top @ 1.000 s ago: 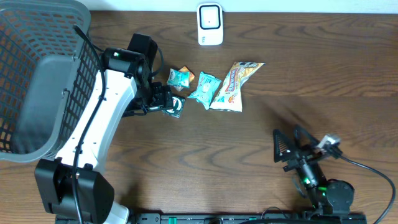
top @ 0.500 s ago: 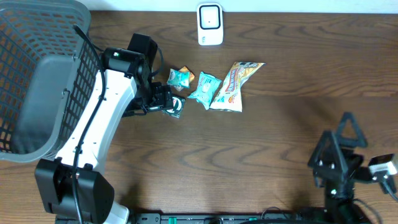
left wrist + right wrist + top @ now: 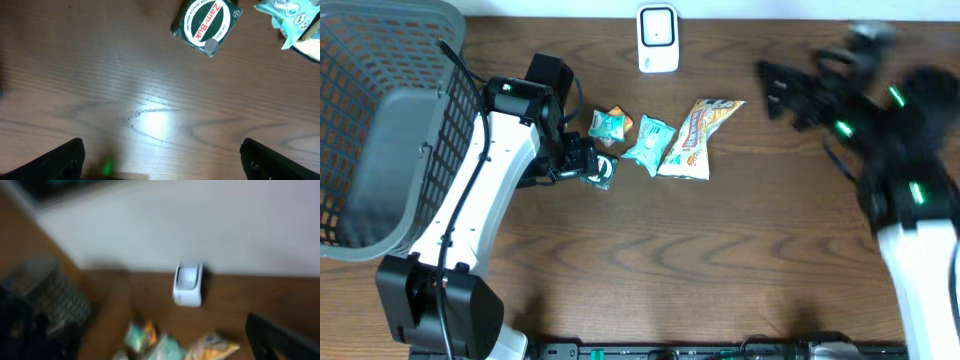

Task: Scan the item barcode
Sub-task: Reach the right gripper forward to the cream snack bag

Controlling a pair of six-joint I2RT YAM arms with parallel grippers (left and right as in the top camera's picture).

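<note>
While the left gripper [image 3: 162,161] hangs over bare table [image 3: 100,75] with its jaws spread wide and nothing between them, no grasp is made. The Zam-Buk tin [image 3: 206,26] lies flat, label up, in the upper right of the left wrist view. It is ahead of the fingertips [image 3: 70,155], right of their midline and apart from both. It is squarish and turned cornerwise to the jaws, so it offers no real long axis. I judge the jaws need to go forward and right, perhaps twisting to meet flat sides.

From overhead, the tin is at the left end of a row of snack packets [image 3: 648,145], just beside the left gripper. The scanner [image 3: 658,38] is at the top centre, beyond the packets. The right gripper [image 3: 785,88], blurred at the upper right, is likewise spread and empty, well apart from the tin. The left arm [image 3: 490,190] is nearer.
</note>
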